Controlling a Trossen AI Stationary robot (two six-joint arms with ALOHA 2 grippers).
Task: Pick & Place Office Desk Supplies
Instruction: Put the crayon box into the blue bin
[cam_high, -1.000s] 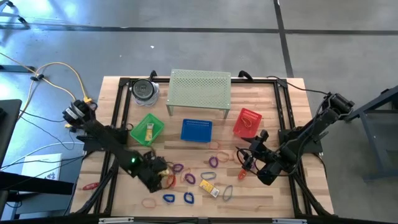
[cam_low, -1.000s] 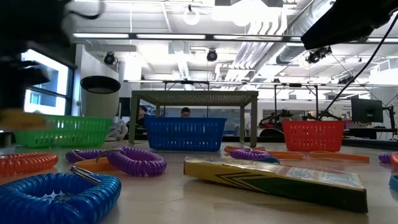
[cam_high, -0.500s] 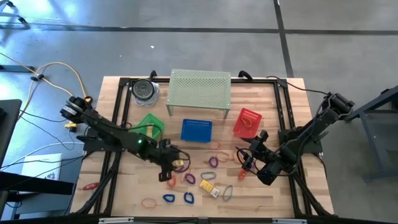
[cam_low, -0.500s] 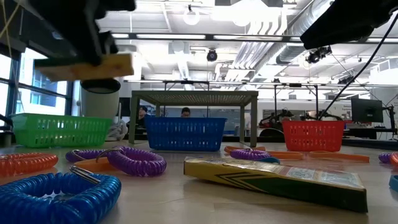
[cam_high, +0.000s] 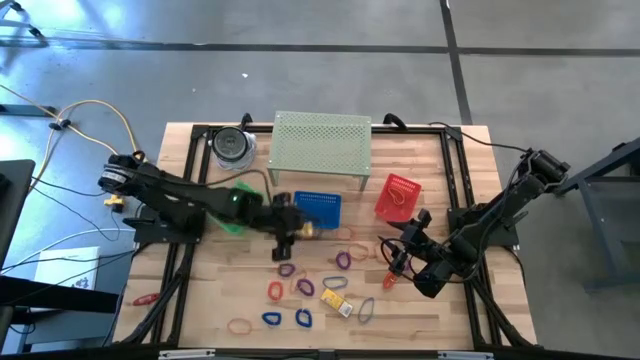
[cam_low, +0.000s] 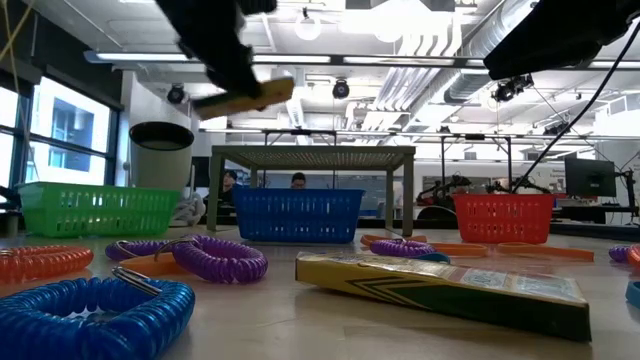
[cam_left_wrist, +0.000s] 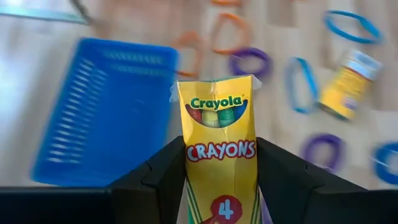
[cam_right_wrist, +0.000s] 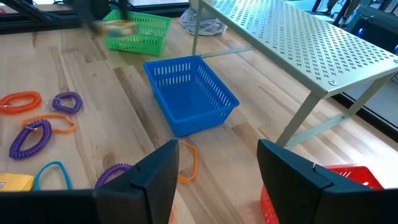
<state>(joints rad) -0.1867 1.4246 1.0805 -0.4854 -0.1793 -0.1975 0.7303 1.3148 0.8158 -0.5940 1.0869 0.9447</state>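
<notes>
In the high view the left gripper (cam_high: 290, 232) is blurred and the crayon box (cam_left_wrist: 219, 151) it carries shows only as a small yellow speck, while the left wrist view cuts off the box's lower end. The left gripper's fingers (cam_left_wrist: 158, 180) are closed on the crayon box, holding it in the air beside the blue basket (cam_high: 317, 209) near the middle of the worktop (cam_high: 440, 170). The right gripper (cam_high: 396, 254) hangs with its fingers spread and nothing between them near the worktop's right edge, with loose loops (cam_high: 343, 260) and another crayon box (cam_high: 334, 298) lying toward the front edge.
</notes>
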